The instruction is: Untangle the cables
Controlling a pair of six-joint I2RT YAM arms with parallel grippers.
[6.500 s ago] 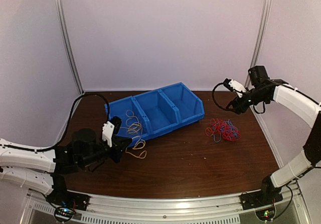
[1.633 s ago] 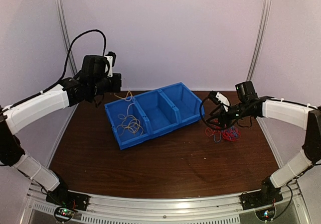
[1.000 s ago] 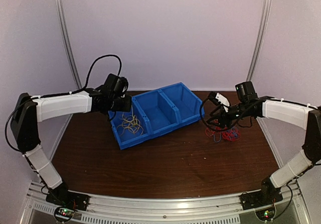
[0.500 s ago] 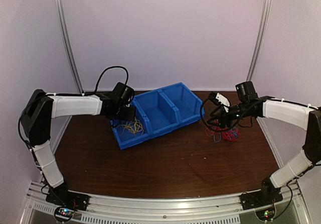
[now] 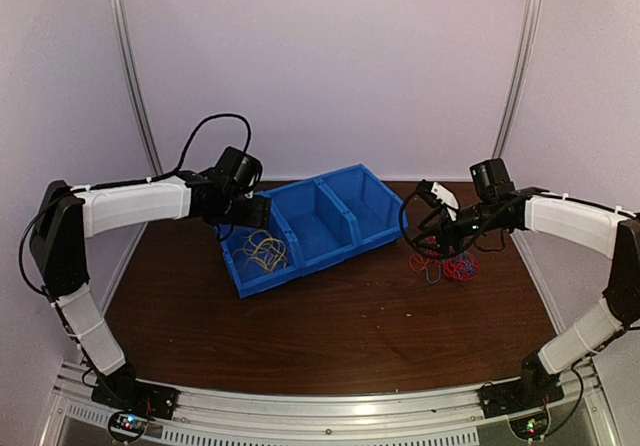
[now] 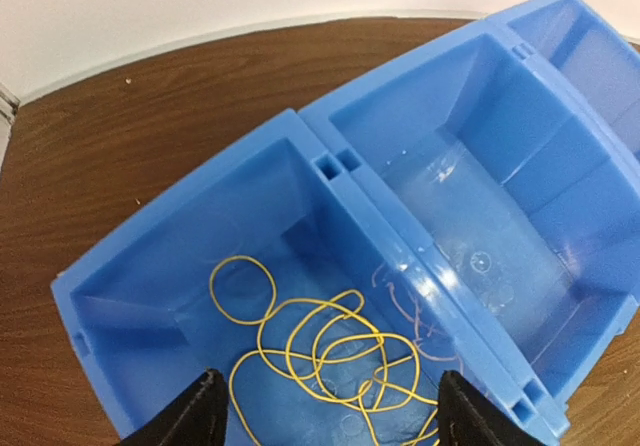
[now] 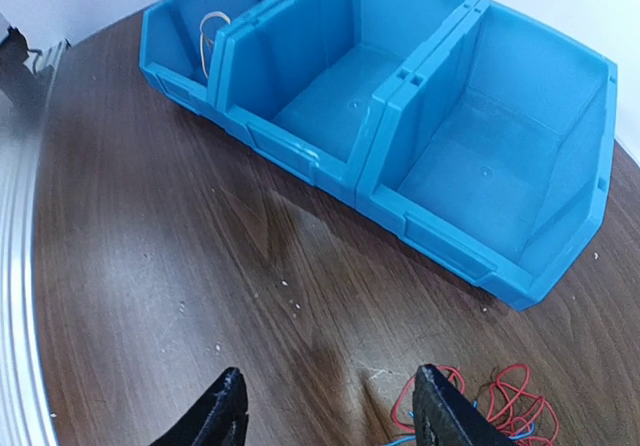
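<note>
Thin yellow cables (image 6: 330,361), loosely looped, in the left end compartment of a blue bin (image 6: 370,216); red and blue cables (image 5: 447,262), tangled, on the table (image 5: 350,316) right of it.

White shells on the long arm links (image 5: 130,204), black housings at joints and wrists. Blunt black fingertips (image 6: 205,411) on left end effector (image 6: 325,411) and right end effector (image 7: 335,411) alike. Thick black cable (image 5: 212,120) looping behind the left end effector; small white block (image 5: 441,195) just behind the right.
</note>
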